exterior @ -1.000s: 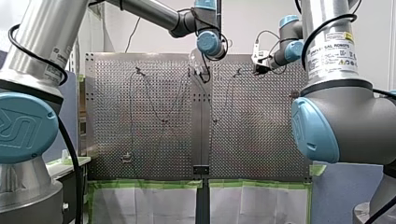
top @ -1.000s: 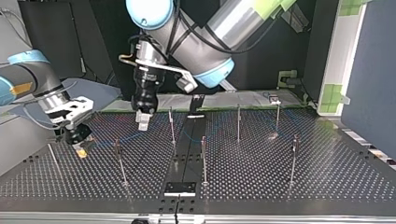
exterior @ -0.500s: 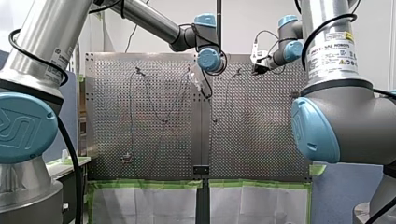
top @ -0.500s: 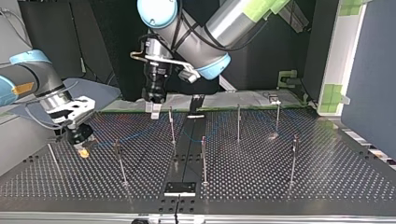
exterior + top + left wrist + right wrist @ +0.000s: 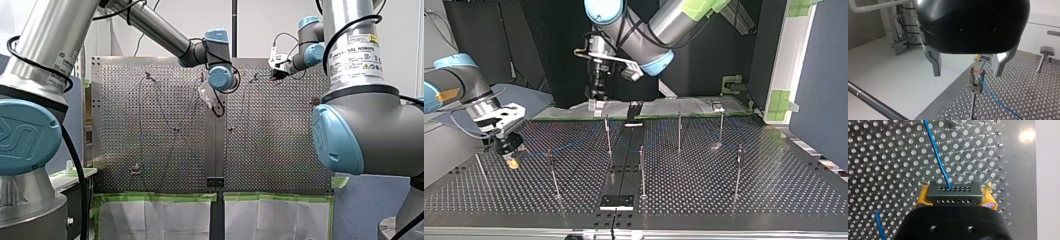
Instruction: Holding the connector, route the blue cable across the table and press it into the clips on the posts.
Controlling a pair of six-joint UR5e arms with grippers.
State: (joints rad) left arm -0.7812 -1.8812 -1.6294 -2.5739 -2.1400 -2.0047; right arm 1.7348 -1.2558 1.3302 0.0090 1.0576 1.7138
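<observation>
My right gripper (image 5: 955,195) is shut on the black connector (image 5: 953,192), yellow pads (image 5: 922,196) on both sides. The blue cable (image 5: 936,157) runs from the connector over the perforated table (image 5: 885,157). In the top view my right gripper (image 5: 511,159) hangs low at the table's left, and the cable (image 5: 569,145) trails toward the posts (image 5: 608,132). My left gripper (image 5: 967,75) is open and holds nothing. Ahead of it stands a post clip (image 5: 975,81) with the cable (image 5: 988,91) seated in it. In the top view my left gripper (image 5: 596,104) hangs above the table's far edge.
Several thin posts (image 5: 642,170) stand across the table, one at the right (image 5: 739,170). A black plate (image 5: 616,201) sits at the near edge in the top view. A blue partition (image 5: 824,75) bounds the right side. A dark rod (image 5: 870,102) crosses below my left gripper.
My left gripper has come down and drawn back toward the far edge, rightward in the top view. My right gripper has stayed put with the connector.
</observation>
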